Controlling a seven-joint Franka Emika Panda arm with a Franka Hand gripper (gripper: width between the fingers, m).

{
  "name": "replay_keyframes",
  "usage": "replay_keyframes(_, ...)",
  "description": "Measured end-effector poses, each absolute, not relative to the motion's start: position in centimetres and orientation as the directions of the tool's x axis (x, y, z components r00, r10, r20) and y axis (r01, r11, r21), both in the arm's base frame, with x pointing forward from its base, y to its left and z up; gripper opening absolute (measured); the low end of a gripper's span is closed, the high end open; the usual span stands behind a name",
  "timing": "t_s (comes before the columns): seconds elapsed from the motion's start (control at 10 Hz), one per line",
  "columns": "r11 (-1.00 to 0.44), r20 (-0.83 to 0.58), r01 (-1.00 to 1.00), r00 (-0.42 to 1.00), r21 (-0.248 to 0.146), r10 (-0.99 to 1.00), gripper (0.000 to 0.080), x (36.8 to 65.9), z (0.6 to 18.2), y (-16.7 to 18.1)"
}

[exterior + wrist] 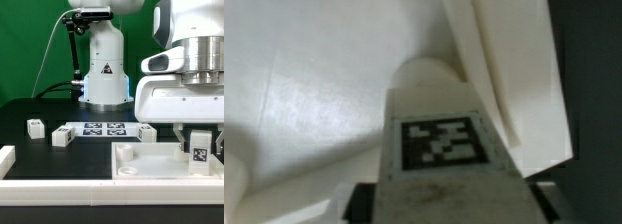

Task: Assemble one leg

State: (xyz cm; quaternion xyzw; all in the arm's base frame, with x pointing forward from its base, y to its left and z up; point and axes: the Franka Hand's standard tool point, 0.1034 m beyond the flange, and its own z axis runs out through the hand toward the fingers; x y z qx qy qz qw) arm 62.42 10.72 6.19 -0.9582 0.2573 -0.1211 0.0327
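The gripper (201,150) is closed on a leg (201,152), holding it upright with its tag facing the exterior camera, over the right-hand end of the tray (150,160) in the exterior view. In the wrist view the leg (446,140) fills the middle of the frame, tag toward the lens, its far end at a round raised socket in the tray's corner, with a raised wall running just beside it. Whether that end is already touching the tray floor or hanging slightly above it I cannot tell from either view.

The step in hand looks like seating this leg into the socket in the tray's corner. To do it well, keep the leg plumb and square to the two walls that meet there, lower it slowly, and let the socket guide it rather than forcing it. If the joint is a screw fit, press lightly and turn without letting the leg tip. Keep the grip firm until the leg stands on its own; releasing early risks it leaning against the wall.

Other legs (36,127) lie on the black desk (20,115) near the marker board (103,129), well apart from the gripper.
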Motion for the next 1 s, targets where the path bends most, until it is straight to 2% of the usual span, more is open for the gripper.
replay_keyframes(0.2,-0.756,0.219,-0.636,0.724,-0.157,-0.655,0.0302,62.2,6.1,9.7)
replay_keyframes(0.5,-0.6,0.22,-0.783,0.564,-0.164,-0.796,0.0312,61.7,6.1,7.4)
replay_keyframes(0.7,-0.599,0.221,-0.785,0.563,-0.159,-0.797,0.0315,61.7,6.1,7.2)
replay_keyframes(0.8,-0.599,0.221,-0.785,0.563,-0.159,-0.797,0.048,61.7,6.1,7.3)
replay_keyframes(0.9,-0.599,0.221,-0.785,0.563,-0.159,-0.797,0.048,61.7,6.1,7.3)
replay_keyframes(1.0,-0.599,0.221,-0.785,0.563,-0.159,-0.797,0.062,61.7,6.1,7.3)
